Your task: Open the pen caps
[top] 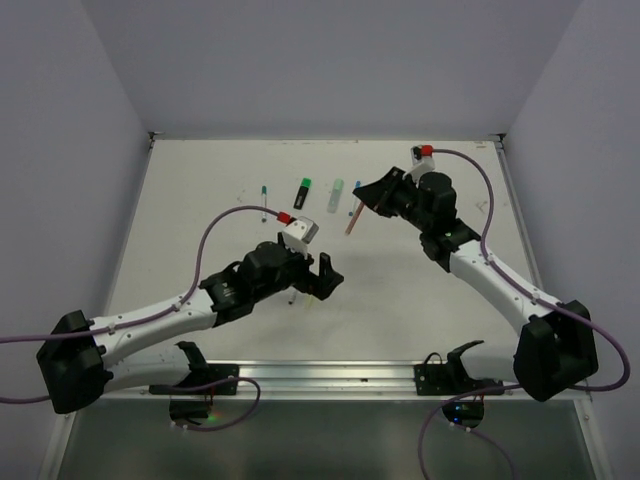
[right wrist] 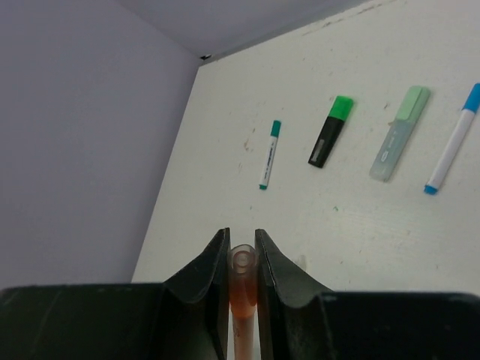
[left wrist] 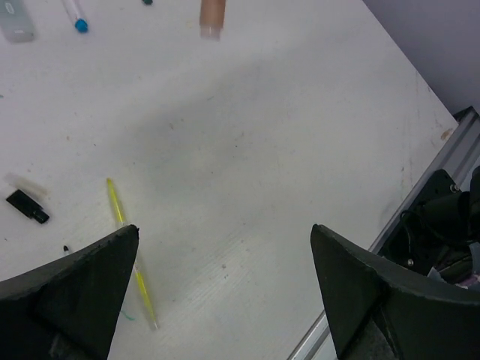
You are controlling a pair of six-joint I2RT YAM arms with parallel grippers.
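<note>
My right gripper (right wrist: 242,251) is shut on the pinkish-orange cap end (right wrist: 242,279) of a thin pen and holds it off the table; the pen (top: 351,220) slants down from that gripper (top: 363,197) in the top view. My left gripper (top: 328,272) is open and empty, well above the table. A yellow pen (left wrist: 126,240) lies beside its left finger (left wrist: 75,292), and a small black cap (left wrist: 27,206) lies loose further left. The held pen's tip (left wrist: 212,16) shows at the top of the left wrist view.
Along the back of the table (top: 200,230) lie a teal-capped pen (right wrist: 268,155), a black marker with a bright green cap (right wrist: 343,106), a pale mint highlighter (right wrist: 400,133) and a blue-capped pen (right wrist: 452,140). A metal rail (top: 330,375) runs along the near edge.
</note>
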